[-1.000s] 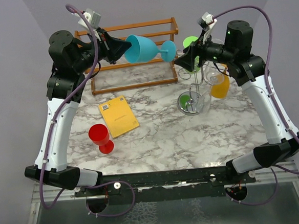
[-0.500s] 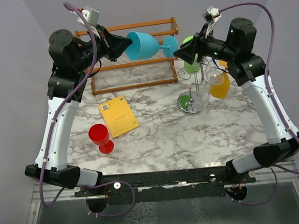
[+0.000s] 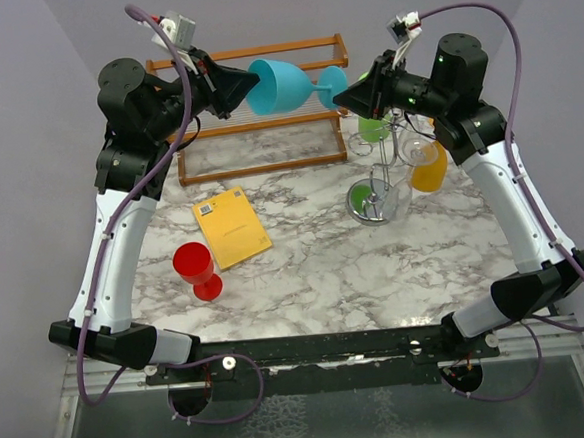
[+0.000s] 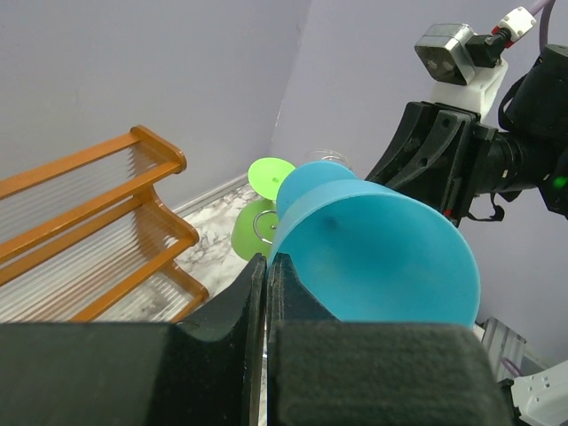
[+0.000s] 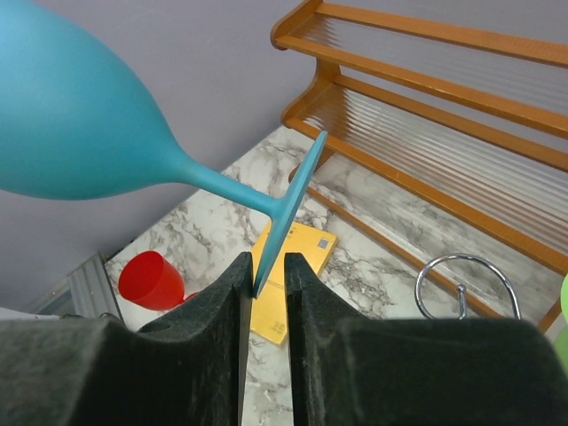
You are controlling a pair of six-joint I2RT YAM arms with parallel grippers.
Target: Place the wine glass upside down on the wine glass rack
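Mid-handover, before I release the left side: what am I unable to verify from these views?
- Whether the right gripper clamps the wine glass foot: right wrist view, its fingers hide pad contact; top view, the right arm covers it.
- The wine glass rack, free arms: top view, the right arm overlaps them.
- Stem and part of the foot, left wrist view: the bowl blocks them.

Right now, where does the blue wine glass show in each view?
Top external: blue wine glass at upper centre, held sideways.
Left wrist: its bowl at centre right.
Right wrist: bowl at upper left, foot at centre.
Shared landmark: wooden shelf rack, in all three.
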